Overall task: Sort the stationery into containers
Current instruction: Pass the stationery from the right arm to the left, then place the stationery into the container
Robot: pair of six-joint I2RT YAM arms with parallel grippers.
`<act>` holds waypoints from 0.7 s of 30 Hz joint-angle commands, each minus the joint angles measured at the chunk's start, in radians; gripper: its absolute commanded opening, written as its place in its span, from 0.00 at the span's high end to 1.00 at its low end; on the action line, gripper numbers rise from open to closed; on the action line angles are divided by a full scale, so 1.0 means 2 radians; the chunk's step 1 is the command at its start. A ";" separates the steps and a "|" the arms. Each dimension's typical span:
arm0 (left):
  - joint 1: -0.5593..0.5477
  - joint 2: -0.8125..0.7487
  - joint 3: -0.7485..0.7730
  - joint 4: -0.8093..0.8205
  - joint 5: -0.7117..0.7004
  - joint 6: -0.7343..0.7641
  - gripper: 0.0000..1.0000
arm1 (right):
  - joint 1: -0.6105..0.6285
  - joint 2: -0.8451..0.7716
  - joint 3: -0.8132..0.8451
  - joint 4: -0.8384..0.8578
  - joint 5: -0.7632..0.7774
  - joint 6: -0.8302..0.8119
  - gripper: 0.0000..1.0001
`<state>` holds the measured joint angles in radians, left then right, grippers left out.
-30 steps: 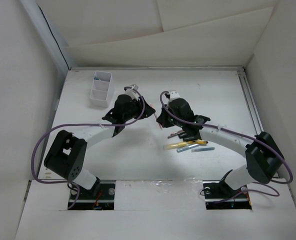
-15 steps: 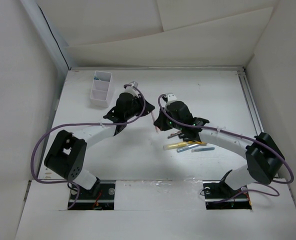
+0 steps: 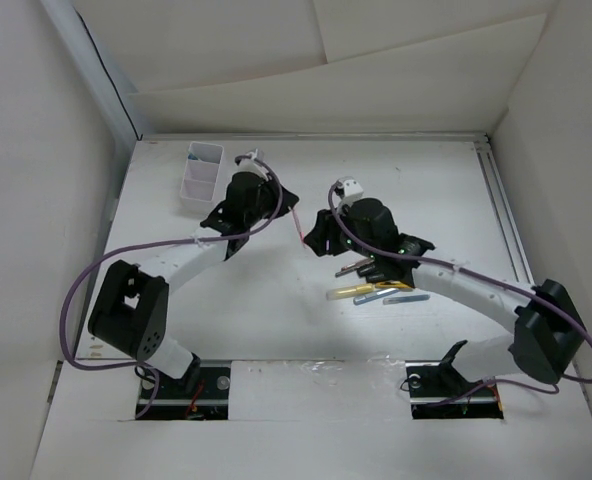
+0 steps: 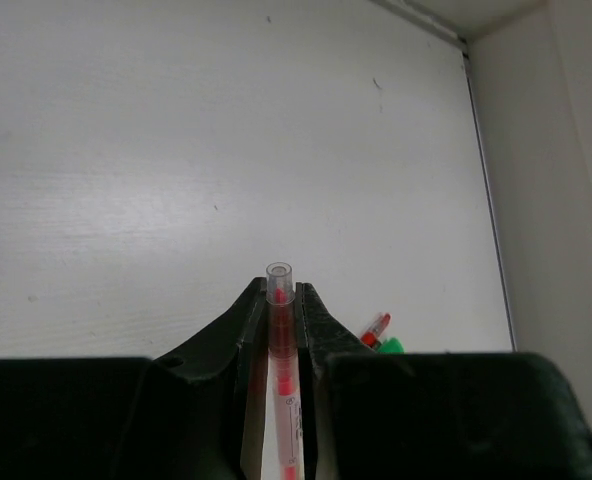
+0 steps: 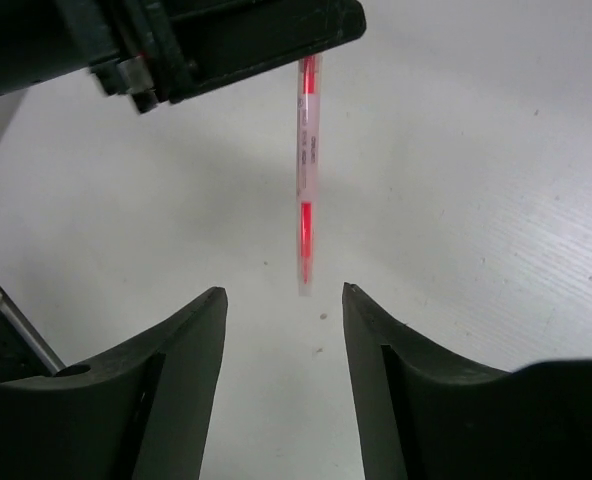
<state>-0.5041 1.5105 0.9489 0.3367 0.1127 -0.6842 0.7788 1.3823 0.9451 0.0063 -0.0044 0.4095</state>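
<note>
A slim clear plastic pen with red ink inside (image 4: 279, 335) is clamped in the tightly closed left jaws, held above the white worktop (image 4: 176, 150); its free end points toward the wide-open right jaws, which grip nothing

Red pen (image 4: 279, 345): clear barrel, red core. Left gripper (image 4: 279, 300) and right gripper (image 5: 284, 297): black; box (image 3: 200, 180) and table (image 3: 456, 190): white; cables (image 3: 69, 300): purple. Loose at right: a yellow pen (image 3: 351, 293), a light blue pen (image 3: 406, 297) and a third pen (image 3: 396, 286), seemingly black with yellow.
</note>
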 commanded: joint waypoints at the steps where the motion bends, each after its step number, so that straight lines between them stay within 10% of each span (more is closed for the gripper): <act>1: 0.025 -0.012 0.052 -0.009 -0.046 0.009 1.00 | -0.010 -0.047 -0.004 0.021 0.019 -0.021 0.44; 21: 0.214 0.170 0.353 -0.118 -0.218 0.019 1.00 | -0.030 -0.068 -0.069 0.067 0.070 0.004 0.44</act>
<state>-0.0948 1.8534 1.5715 0.1436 -0.2264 -0.7086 0.7242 1.2839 0.8047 0.0822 0.1230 0.4034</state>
